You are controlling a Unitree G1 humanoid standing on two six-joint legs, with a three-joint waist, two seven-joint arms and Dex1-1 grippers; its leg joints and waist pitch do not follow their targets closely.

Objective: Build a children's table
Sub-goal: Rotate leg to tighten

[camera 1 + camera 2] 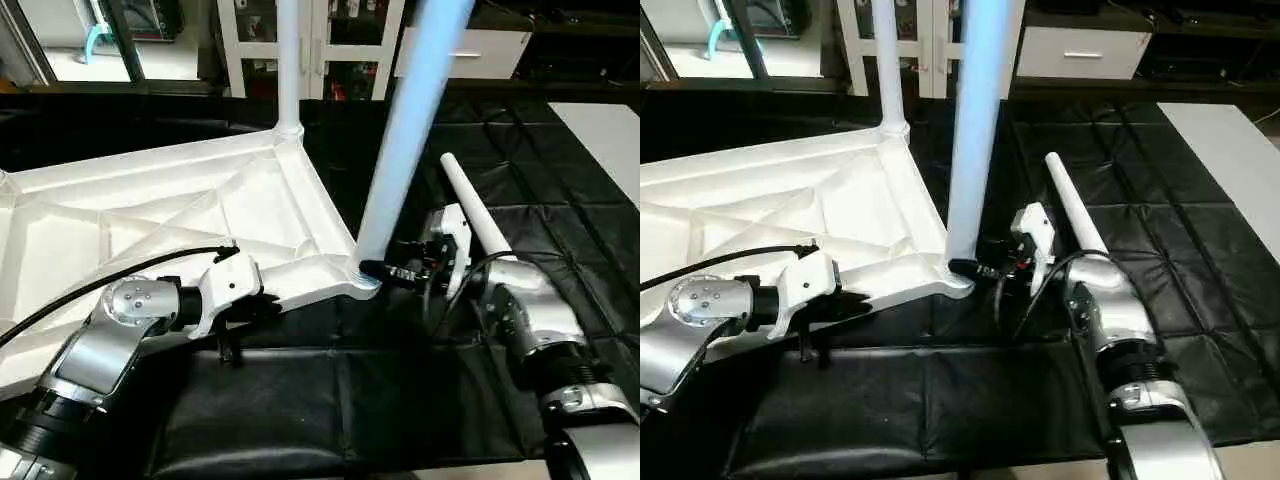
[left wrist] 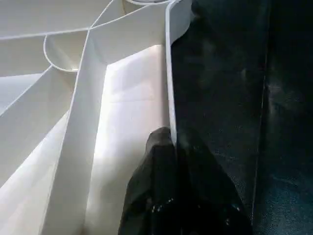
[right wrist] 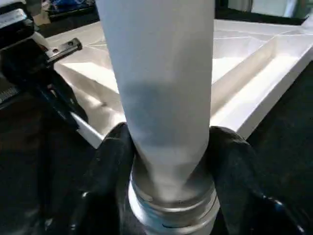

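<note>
Currently:
Top: table top (image 1: 150,215) lies underside-up on black mat (image 1: 560,190); one leg (image 1: 288,60) stands in far corner.
Right gripper (image 3: 168,161): clamped on near-corner leg (image 1: 415,120) just above its threaded base.
Left gripper (image 2: 178,147): pinching the top's near rim.
Risk: leg tilts, could cross-thread or jam.
Room: spare leg (image 1: 478,215) beside right wrist; open mat rightward.

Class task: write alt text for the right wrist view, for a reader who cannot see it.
The right gripper clamps its two black fingers around the base of an upright white leg, just above its ribbed end. Behind it lies the upturned white top with its ribs showing, on black matting.
</note>
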